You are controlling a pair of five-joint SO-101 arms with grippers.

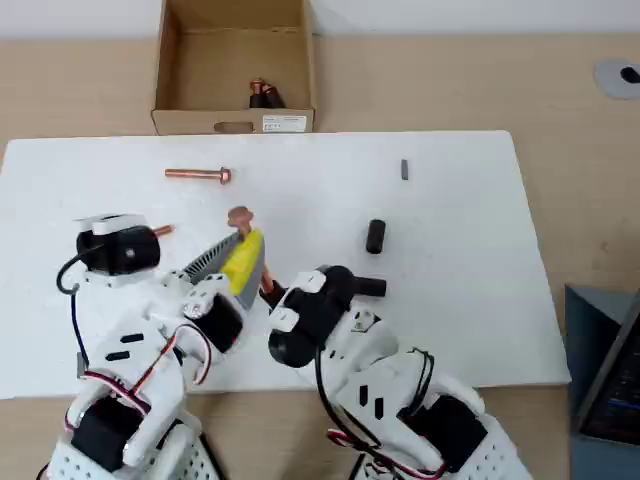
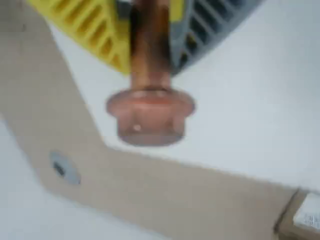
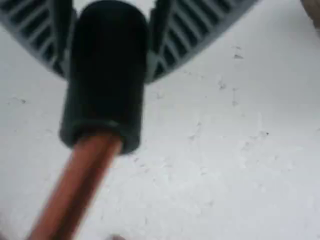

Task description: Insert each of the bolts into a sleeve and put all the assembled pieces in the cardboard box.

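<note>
My left gripper (image 2: 150, 25), with one yellow and one grey finger, is shut on the shaft of a copper bolt (image 2: 150, 115); the flanged head (image 1: 240, 216) sticks out past the fingertips. My right gripper (image 3: 107, 30) is shut on a black sleeve (image 3: 105, 75), and a copper bolt shaft (image 3: 75, 195) enters the sleeve's open end. In the high view both arms meet at the mat's front middle, a bit of copper (image 1: 268, 286) showing between them. A loose bolt (image 1: 198, 175) and a loose black sleeve (image 1: 375, 236) lie on the mat. Assembled pieces (image 1: 264, 95) rest in the cardboard box (image 1: 170, 60).
The white mat (image 1: 460, 300) covers the wooden table. Another copper tip (image 1: 162, 231) pokes out beside the left arm's camera. A small grey piece (image 1: 404, 169) lies at the mat's back right. A grey disc (image 1: 618, 76) and a dark device (image 1: 605, 370) sit off the mat on the right.
</note>
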